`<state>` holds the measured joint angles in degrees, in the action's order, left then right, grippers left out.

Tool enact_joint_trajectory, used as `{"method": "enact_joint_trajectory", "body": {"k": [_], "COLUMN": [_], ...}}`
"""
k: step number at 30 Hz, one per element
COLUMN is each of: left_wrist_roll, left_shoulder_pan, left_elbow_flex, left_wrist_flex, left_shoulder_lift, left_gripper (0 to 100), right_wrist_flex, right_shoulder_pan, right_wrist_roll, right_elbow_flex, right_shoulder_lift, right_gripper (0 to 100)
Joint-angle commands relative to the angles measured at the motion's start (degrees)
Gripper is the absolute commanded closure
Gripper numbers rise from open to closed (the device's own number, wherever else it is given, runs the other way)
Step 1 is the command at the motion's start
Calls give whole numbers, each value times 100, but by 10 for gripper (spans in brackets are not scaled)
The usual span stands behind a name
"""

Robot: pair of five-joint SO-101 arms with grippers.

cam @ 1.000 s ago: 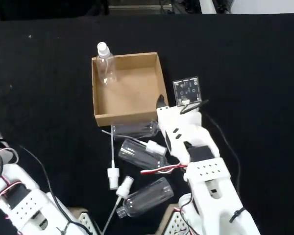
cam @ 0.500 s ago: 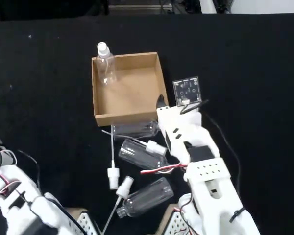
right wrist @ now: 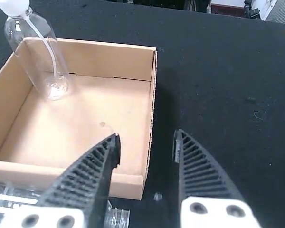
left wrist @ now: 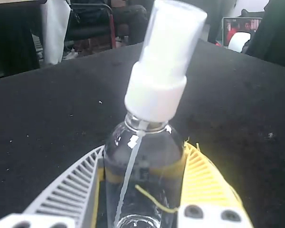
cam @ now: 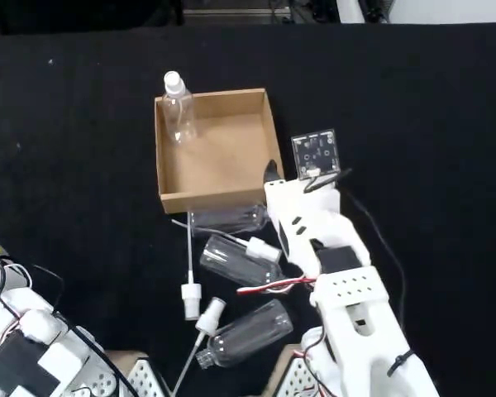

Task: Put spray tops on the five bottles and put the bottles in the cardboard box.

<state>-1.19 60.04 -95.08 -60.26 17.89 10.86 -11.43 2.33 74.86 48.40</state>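
While the right claw (right wrist: 145, 142) hangs partly open with nothing in it, one jaw above the floor of the cardboard box (cam: 217, 161) and the other above the black table (cam: 413, 107), it straddles the box's right wall near the near right corner.

Three lying bottles crowd the table between the arms and the box's near wall. The first lying bottle (cam: 226, 219) runs along that wall, its right end under the right arm (cam: 326, 248). The second lying bottle (cam: 236, 260) is just nearer and has a loose white top lying by its right end. The third lying bottle (cam: 248, 331) is nearest of all, with its neck pointing near-left. Two loose spray tops (cam: 191, 295) with long thin tubes lie just left of them.

A standing bottle (cam: 178, 112) is upright in the box's far left corner, clear and wearing a white top.

The left claw (left wrist: 145, 154) is closed on the held bottle (left wrist: 133, 180), a grey jaw and a yellow jaw pressing its sides. This bottle is clear and round-shouldered. Its white spray top (left wrist: 161, 71) sits on the neck, with the thin tube running down inside. It is above the black table at the near left.
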Motion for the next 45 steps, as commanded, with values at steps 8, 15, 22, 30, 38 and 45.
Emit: {"method": "enact_joint_trajectory", "body": {"k": [8, 15, 22, 30, 38, 45], "left_wrist_roll": [-44, -53, -53, -53, 0, -35], "left_shoulder_pan": [66, 75, 84, 84, 198, 207], "left_elbow_flex": [75, 84, 84, 84, 92, 215], "left_wrist_flex": [-141, -167, -149, -167, -176, -246], "left_shoulder_lift": [-35, 26, 26, 26, 26, 35], "left_gripper": [912, 912, 912, 907, 702, 692], "right_wrist_flex": [-158, -167, -167, -167, -167, -167], "right_shoulder_pan": [-88, -70, -70, -70, -70, -70], "right_wrist_roll": [-9, -9, -9, 0, 0, 0], "right_elbow_flex": [-31, -31, -31, -31, -31, -31], "right_shoulder_lift": [163, 163, 163, 163, 163, 163], "right_gripper": [825, 825, 825, 825, 825, 825]}}
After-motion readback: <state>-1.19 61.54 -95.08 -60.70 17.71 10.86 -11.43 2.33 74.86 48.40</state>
